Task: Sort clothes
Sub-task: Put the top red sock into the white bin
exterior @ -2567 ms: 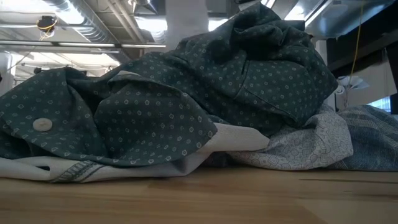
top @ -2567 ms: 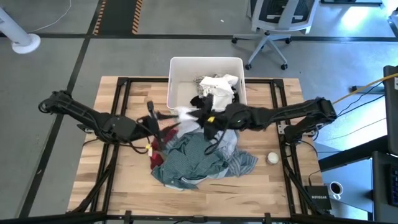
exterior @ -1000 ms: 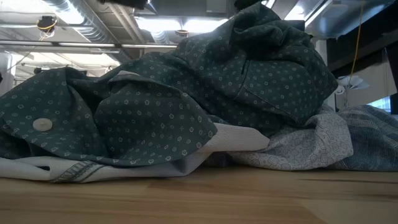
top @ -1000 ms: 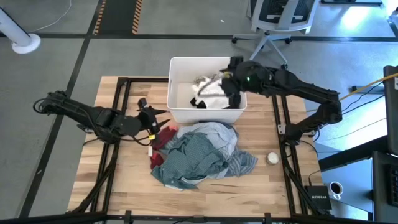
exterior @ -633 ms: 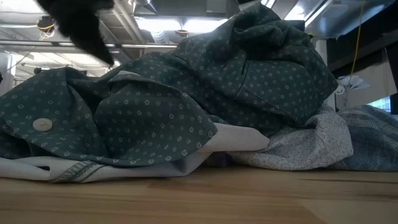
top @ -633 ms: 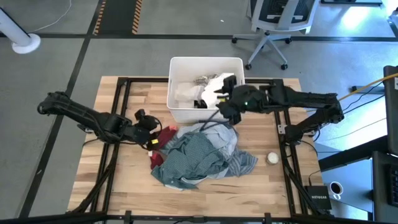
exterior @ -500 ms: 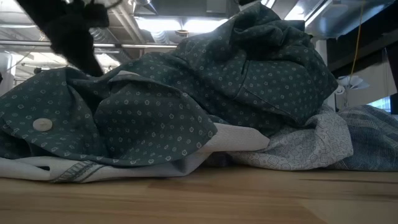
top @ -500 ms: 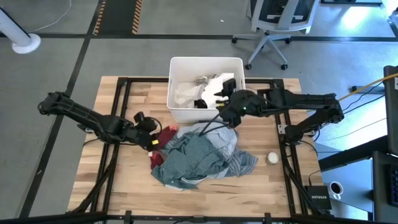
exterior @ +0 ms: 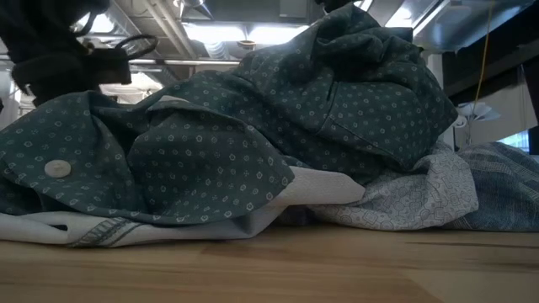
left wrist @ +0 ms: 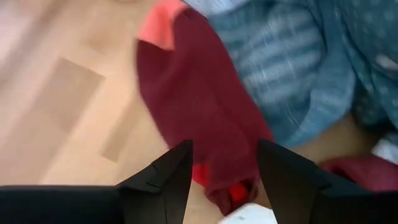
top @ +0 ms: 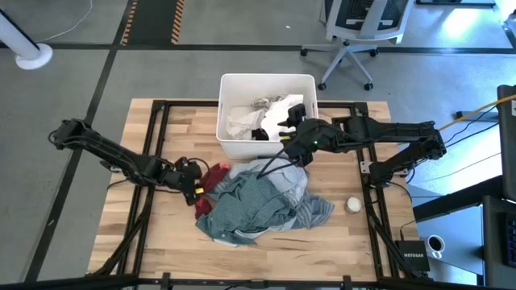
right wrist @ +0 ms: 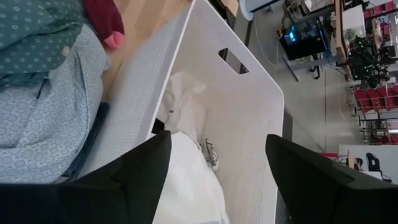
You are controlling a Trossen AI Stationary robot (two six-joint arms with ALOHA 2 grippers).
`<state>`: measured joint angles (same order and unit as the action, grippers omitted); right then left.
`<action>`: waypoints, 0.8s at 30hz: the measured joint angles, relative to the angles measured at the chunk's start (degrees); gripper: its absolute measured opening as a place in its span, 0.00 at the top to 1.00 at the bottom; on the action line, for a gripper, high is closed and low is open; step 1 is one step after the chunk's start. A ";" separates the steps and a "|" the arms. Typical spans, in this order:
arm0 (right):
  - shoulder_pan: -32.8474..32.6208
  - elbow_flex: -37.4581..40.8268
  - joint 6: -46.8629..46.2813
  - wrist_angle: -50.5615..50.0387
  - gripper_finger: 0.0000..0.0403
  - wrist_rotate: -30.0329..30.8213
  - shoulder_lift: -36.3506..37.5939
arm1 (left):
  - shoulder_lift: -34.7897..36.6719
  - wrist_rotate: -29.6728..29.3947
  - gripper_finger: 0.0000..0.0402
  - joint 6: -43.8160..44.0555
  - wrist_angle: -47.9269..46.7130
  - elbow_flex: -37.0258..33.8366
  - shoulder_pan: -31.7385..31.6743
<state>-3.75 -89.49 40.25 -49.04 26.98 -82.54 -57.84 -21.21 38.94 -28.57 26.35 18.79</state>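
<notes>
Sorting is partly done: white pieces (top: 242,122) lie in the tub (top: 267,80) beneath the right gripper's (top: 295,147) open, empty fingers, while the pile (top: 262,201) and red garment (left wrist: 205,118) remain before the left gripper's (left wrist: 224,165) open fingers.

A crumpled heap of clothes (top: 258,201), dotted green, pale patterned, red at one edge, lies on the table.

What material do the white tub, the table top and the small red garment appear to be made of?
White tub: probably plastic, matte, with thin moulded walls and a cut handle slot.
Table top: light wood, with visible plank joints and grain.
Small red garment: soft fabric, perhaps knit; it lies limp and folded.
</notes>
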 joint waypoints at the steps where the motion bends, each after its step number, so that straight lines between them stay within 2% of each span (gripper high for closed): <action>1: 0.00 0.00 0.00 0.00 0.30 -0.02 0.00 | 0.00 1.12 0.57 -0.13 0.60 -0.57 0.00; 6: 0.00 0.00 0.00 0.00 0.30 -0.57 0.00 | 0.00 6.76 0.57 2.57 1.24 -2.80 0.01; 15: 0.00 0.01 -0.15 0.02 0.30 -0.62 0.00 | 0.00 3.85 0.57 -4.73 11.32 -7.31 0.00; 22: 0.00 0.01 -0.20 0.02 0.30 -0.63 0.00 | 0.00 3.09 0.57 -4.58 12.79 -9.22 -0.02; 24: 0.00 0.02 -0.20 0.02 0.30 -0.63 0.00 | 0.00 2.09 0.57 -1.99 12.40 -10.08 -0.12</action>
<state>-3.75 -89.47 40.05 -49.01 26.35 -82.54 -57.84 -19.12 36.95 -16.17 16.27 18.67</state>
